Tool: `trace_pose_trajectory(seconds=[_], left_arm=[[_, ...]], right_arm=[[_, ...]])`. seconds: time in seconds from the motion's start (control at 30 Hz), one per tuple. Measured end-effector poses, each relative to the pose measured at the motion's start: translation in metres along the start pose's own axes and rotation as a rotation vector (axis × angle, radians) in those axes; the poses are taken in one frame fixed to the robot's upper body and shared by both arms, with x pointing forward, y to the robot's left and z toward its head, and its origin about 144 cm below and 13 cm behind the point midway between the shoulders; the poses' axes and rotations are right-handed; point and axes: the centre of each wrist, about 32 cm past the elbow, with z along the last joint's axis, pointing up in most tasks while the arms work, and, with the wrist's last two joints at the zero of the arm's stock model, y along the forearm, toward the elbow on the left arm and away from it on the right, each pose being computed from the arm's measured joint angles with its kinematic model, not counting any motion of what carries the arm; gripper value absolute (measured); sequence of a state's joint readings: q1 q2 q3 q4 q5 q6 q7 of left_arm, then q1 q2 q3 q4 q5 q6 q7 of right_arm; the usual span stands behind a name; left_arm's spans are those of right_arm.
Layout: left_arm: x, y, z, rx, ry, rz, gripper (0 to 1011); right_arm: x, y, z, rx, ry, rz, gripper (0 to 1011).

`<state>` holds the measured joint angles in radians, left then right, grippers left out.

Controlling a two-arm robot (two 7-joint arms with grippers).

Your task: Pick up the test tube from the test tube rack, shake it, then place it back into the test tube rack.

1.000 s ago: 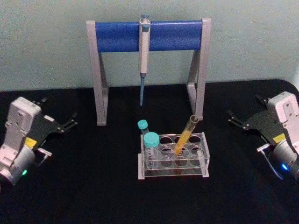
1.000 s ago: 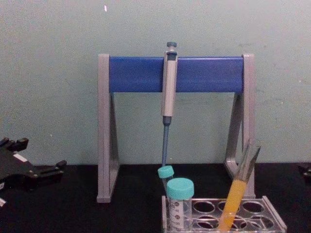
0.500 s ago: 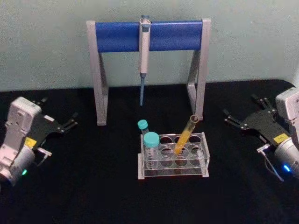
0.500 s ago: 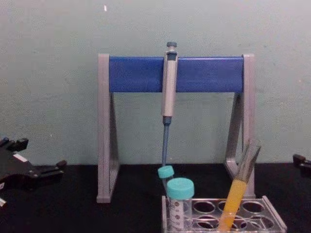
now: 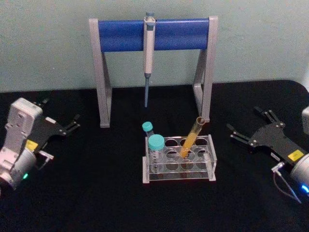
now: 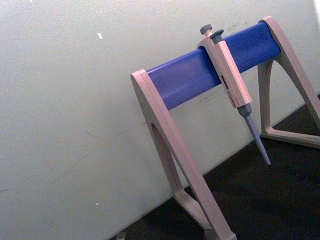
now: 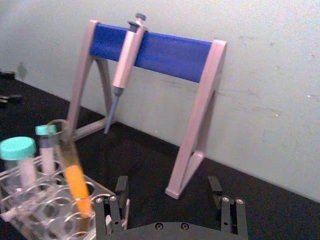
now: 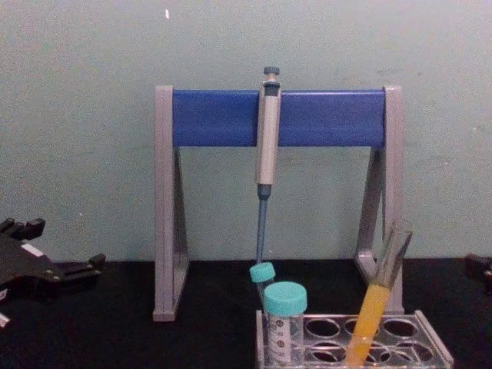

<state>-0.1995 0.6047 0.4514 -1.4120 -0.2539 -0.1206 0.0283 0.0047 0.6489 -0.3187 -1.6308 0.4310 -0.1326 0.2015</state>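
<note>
Approach step by the look of it, nothing lifted yet. Seated in a hole near the middle of the clear test tube rack (image 5: 178,178): the test tube (image 5: 190,137), capless, leaning with its open mouth up and to the right, orange-yellow liquid in the lower part and past the middle.

Above the black table (image 5: 120,203) to the right of the rack, well apart from it: the right gripper (image 5: 243,123), fingers spread wide, holding nothing. In the right wrist view, tube outside the gap between the fingers, not lined up. At the far left: the left gripper (image 5: 62,113), likewise spread and empty, apparently idle.

Risks from here:
- Closing off-axis on a leaning tube, likely to lever it against the hole rim and drag or tip the light rack.
- Overshooting and knocking the wide teal-capped tube (image 5: 155,145) or the thin teal-capped tube (image 5: 147,128) at the rack's left end.
- Smooth glass sliding in a weak pinch.
- No cap, so vigorous shaking likely to throw liquid out.
- Missing the hole on return if gripped askew.
</note>
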Motion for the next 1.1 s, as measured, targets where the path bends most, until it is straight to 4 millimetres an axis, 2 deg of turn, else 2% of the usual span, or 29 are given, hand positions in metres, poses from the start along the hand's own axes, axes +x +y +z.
trace_pose_trajectory(seconds=[0.33,0.6,0.87,1.1], left_arm=[[0.0,0.0,0.0,0.0,0.0,0.0,1001],[0.0,0.0,0.0,0.0,0.0,0.0,1001],[0.0,0.0,0.0,0.0,0.0,0.0,1001],[0.0,0.0,0.0,0.0,0.0,0.0,1001]], right_arm=[[-0.007,-0.018,-0.005,0.024,0.009,0.045,1000],[-0.012,-0.022,-0.007,0.036,0.019,0.085,1000],[-0.018,-0.016,-0.004,0.049,0.029,0.124,1000],[-0.023,0.0,-0.003,0.041,0.048,0.149,1000]])
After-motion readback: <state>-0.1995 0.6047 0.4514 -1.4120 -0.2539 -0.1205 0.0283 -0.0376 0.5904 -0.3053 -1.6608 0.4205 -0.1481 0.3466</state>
